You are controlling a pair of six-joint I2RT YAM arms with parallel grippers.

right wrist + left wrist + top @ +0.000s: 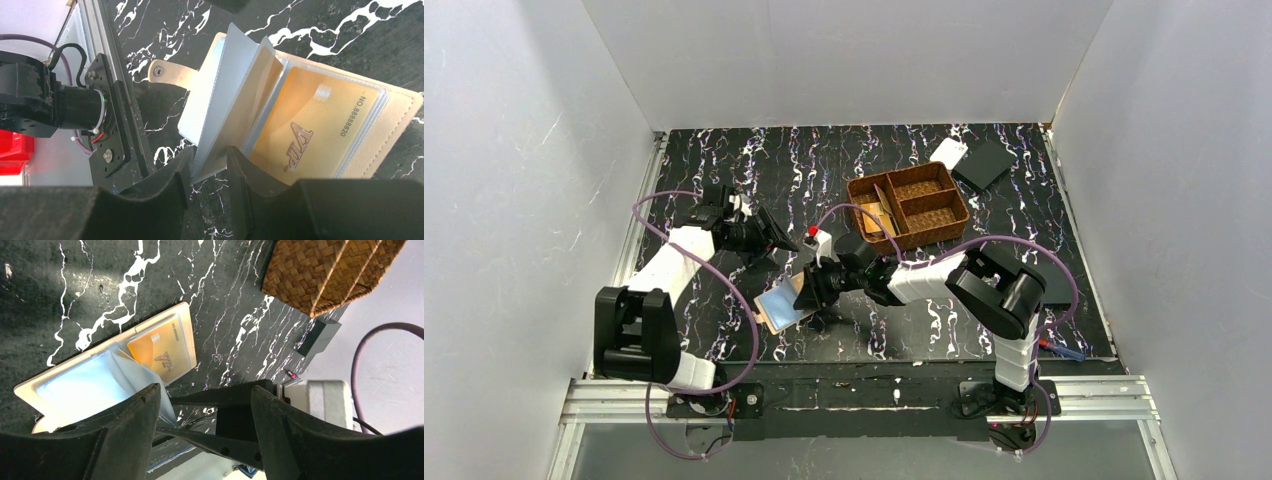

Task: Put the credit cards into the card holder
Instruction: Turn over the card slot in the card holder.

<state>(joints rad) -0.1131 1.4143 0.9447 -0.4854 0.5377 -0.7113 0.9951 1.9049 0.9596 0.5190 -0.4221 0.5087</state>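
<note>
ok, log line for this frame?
left gripper: open, empty | right gripper: shut on card holder sleeve | credit card: one in sleeve

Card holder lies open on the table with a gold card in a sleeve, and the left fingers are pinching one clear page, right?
No: the right fingers pinch a clear page of the card holder, as the right wrist view shows. The rest holds.

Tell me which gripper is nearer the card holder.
Right. The right gripper pinches a clear sleeve of the card holder; the left gripper hovers open, apart, on its far side.
</note>
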